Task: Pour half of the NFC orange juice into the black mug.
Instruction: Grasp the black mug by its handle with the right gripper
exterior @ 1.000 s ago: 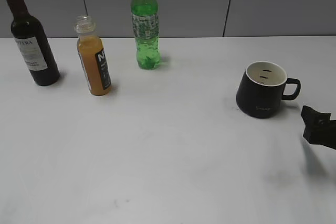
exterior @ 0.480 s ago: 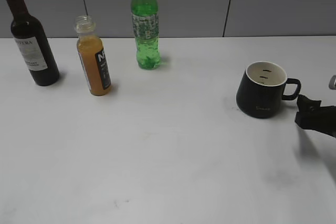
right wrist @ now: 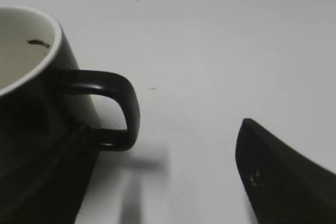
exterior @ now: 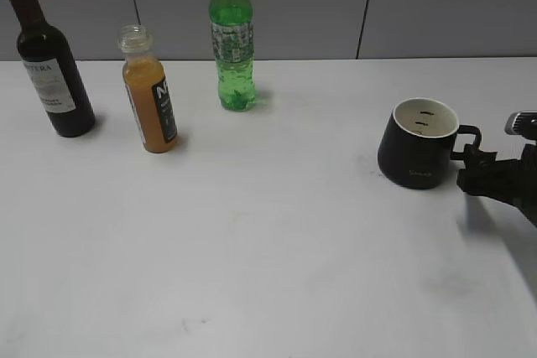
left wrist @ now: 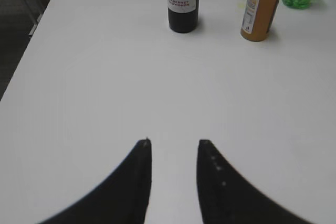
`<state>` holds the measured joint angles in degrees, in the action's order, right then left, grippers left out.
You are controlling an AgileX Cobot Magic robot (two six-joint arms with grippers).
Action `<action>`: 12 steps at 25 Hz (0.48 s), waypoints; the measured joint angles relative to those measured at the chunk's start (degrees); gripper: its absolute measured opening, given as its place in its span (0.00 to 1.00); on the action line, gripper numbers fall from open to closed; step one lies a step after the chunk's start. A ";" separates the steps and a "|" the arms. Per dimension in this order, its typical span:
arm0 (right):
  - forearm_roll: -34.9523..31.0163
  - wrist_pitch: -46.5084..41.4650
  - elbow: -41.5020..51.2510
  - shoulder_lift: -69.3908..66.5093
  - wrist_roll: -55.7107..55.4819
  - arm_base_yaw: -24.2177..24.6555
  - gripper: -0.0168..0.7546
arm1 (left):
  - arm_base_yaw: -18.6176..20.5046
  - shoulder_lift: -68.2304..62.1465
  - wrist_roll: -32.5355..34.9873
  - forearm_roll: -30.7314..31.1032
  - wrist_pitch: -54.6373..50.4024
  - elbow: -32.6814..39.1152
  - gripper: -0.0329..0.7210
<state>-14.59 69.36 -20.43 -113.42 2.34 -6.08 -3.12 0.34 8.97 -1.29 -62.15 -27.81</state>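
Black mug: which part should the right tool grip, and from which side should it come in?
Probably the loop handle. It sticks out from the black mug toward the right tool, which sits open beside it with the handle between its fingers, so a level approach from the mug's right looks best. The body seems wide for the jaws.

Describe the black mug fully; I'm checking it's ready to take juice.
The black mug is squat and matte black, cream-white inside with small dark marks, faint script near its base. It stands upright on the white table, right of centre, and looks empty. Its loop handle points toward the right claw, which is open, one finger beside the handle; contact can't be confirmed.
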 joint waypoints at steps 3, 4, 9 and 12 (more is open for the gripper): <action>-0.07 0.00 -0.96 -0.88 0.00 0.00 0.83 | 0.00 0.00 0.00 0.00 0.00 0.00 0.36; -0.06 0.00 -1.28 -0.94 0.00 0.00 0.83 | 0.00 0.00 0.00 0.00 0.00 0.00 0.36; -0.37 0.05 -2.56 -1.27 0.00 0.37 0.82 | 0.00 0.00 0.00 0.00 0.00 0.00 0.36; -0.37 0.11 -3.15 -2.25 0.00 0.63 0.82 | 0.00 0.00 0.00 0.00 0.00 0.00 0.36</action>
<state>-14.96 69.47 -23.58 -115.67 2.34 -5.45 -3.12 0.34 8.97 -1.29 -62.15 -27.81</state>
